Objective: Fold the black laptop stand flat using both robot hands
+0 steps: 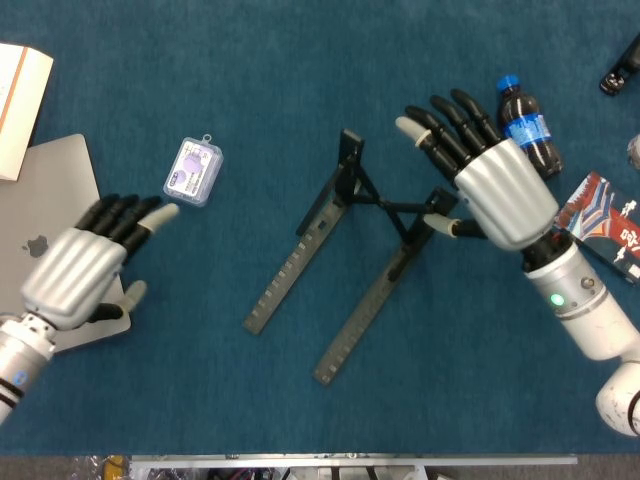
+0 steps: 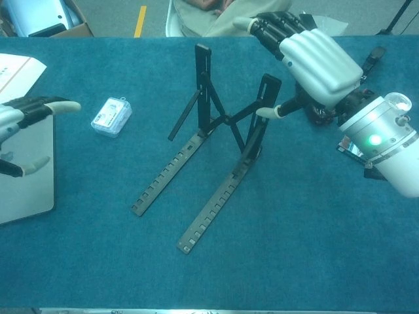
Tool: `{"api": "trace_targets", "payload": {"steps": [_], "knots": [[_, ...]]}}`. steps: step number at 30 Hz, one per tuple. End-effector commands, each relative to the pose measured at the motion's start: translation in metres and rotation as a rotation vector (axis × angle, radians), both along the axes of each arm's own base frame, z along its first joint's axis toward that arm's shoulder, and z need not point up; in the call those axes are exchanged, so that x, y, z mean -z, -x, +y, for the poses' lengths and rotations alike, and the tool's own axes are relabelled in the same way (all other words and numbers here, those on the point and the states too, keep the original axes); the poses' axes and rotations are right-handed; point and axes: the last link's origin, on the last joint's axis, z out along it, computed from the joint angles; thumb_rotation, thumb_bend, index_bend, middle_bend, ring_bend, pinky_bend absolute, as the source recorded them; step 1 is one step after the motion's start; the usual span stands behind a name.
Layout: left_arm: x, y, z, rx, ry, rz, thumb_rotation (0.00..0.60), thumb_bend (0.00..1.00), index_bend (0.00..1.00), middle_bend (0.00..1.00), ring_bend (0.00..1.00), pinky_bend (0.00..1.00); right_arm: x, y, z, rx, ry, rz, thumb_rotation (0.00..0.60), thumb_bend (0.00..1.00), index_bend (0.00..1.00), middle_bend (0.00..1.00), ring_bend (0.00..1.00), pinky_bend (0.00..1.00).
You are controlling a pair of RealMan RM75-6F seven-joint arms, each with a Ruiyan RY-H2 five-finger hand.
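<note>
The black laptop stand [image 1: 360, 318] [image 2: 216, 203] stands unfolded mid-table, with two notched rails on the cloth, two uprights raised and a cross brace between them. My right hand [image 1: 490, 185] [image 2: 314, 59] is at the stand's right upright with its fingers spread. Its thumb tip touches the top of that upright, and it holds nothing. My left hand [image 1: 75, 275] [image 2: 13, 121] hovers open over the laptop's edge, well left of the stand, fingers pointing toward it.
A silver laptop [image 1: 50, 190] [image 2: 26, 190] lies at the left. A small clear plastic case [image 1: 193, 171] [image 2: 110, 116] sits between it and the stand. A cola bottle [image 1: 525, 125] and a red-black packet [image 1: 610, 225] lie behind and right of my right hand. A white book [image 1: 20, 100] is at the far left.
</note>
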Motion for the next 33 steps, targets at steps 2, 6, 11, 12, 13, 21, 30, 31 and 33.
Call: {"api": "trace_targets", "payload": {"steps": [2,6,11,12,13,21,30,31,33], "knots": [[0.011,-0.014,0.007,0.03,0.106,-0.048,0.6,0.41,0.0,0.05,0.0,0.04,-0.001,0.004,-0.003,0.02,0.006,0.01,0.6,0.0,0.0,0.1,0.0,0.01],[0.019,-0.024,0.016,0.042,0.194,-0.085,0.6,0.41,0.01,0.05,0.0,0.04,-0.003,0.008,-0.005,0.037,0.013,0.013,0.6,0.0,0.0,0.1,0.0,0.01],[0.025,-0.035,0.025,0.063,0.256,-0.105,0.6,0.41,0.02,0.06,0.0,0.04,-0.004,0.008,-0.001,0.042,-0.01,-0.003,0.6,0.0,0.0,0.1,0.0,0.01],[0.025,-0.036,0.026,0.067,0.257,-0.103,0.6,0.41,0.02,0.06,0.0,0.04,-0.004,0.008,0.001,0.037,-0.014,-0.008,0.6,0.0,0.0,0.1,0.0,0.01],[0.025,-0.036,0.028,0.072,0.256,-0.102,0.6,0.41,0.02,0.06,0.0,0.04,-0.004,0.007,0.002,0.028,-0.016,-0.008,0.6,0.0,0.0,0.1,0.0,0.01],[0.02,-0.033,0.029,0.063,0.235,-0.104,0.6,0.41,0.02,0.06,0.0,0.04,-0.012,-0.004,0.018,-0.037,-0.064,-0.092,0.6,0.0,0.0,0.1,0.0,0.01],[0.005,-0.018,0.034,0.01,0.141,-0.091,0.6,0.41,0.02,0.06,0.0,0.04,-0.027,-0.021,0.045,-0.136,-0.2,-0.232,0.6,0.0,0.0,0.1,0.0,0.01],[0.003,-0.016,0.034,0.005,0.129,-0.084,0.6,0.41,0.02,0.06,0.0,0.04,-0.028,-0.022,0.046,-0.141,-0.212,-0.238,0.6,0.0,0.0,0.1,0.0,0.01],[-0.001,-0.012,0.033,-0.008,0.1,-0.072,0.6,0.41,0.02,0.06,0.0,0.04,-0.029,-0.024,0.049,-0.146,-0.245,-0.251,0.6,0.0,0.0,0.1,0.0,0.01]]}}
